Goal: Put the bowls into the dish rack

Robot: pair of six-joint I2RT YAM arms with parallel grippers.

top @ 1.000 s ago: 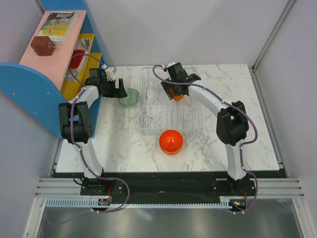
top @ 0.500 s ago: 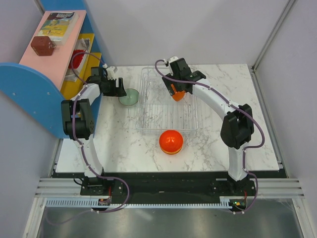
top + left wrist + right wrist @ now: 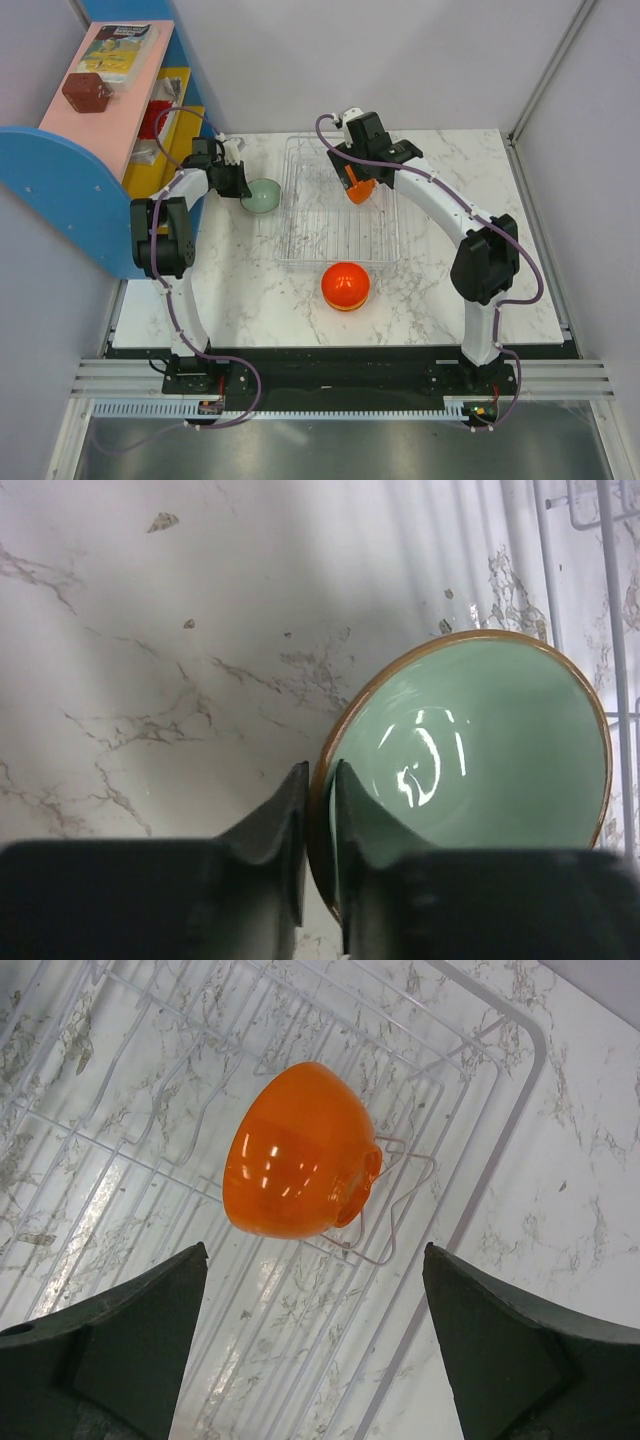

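The left gripper (image 3: 318, 776) was clamped on the green bowl (image 3: 470, 750) by its rim, just left of the dish rack (image 3: 283, 215). The right gripper (image 3: 312, 1252) gaped wide, holding nothing, above an orange bowl (image 3: 300, 1165) tilted inside the rack's far end. A second orange bowl (image 3: 345, 285) sat just outside the rack's near edge.

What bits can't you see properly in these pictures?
Top view: the right gripper covers part of the orange bowl in the dish rack.
Left wrist view: the left gripper hides the near edge of the green bowl.
Top view: the packet on the shelf is too small to read.
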